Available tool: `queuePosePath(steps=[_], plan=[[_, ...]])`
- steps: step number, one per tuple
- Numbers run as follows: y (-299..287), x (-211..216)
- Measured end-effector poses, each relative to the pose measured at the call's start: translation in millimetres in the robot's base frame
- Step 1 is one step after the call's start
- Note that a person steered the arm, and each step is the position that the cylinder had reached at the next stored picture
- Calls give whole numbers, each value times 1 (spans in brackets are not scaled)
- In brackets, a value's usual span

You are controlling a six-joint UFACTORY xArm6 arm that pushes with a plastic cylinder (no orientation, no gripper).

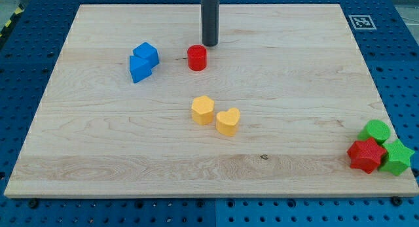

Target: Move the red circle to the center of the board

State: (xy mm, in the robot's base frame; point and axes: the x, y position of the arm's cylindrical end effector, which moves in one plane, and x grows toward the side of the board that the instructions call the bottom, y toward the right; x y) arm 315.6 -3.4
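A light wooden board point(294, 89) with visible horizontal grain occupies most of the view. It rests on a blue perforated base plate point(399, 50) with a regular grid of holes, exposed along the view's left, right and bottom edges. A square black-and-white fiducial marker point(361, 21) sits at the board's upper right corner. A yellow-black hazard stripe point(8, 25) crosses the upper left corner. Lighting is even and diffuse.

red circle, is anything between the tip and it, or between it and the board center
Nothing visible stands between my tip and the red circle; the tip sits just to its upper right. Toward the center, the yellow hexagon and yellow heart lie just below the spot.
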Motion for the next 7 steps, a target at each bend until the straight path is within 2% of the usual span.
queuePosePath(steps=[4, 7], plan=[[-44, 0], [-46, 32]])
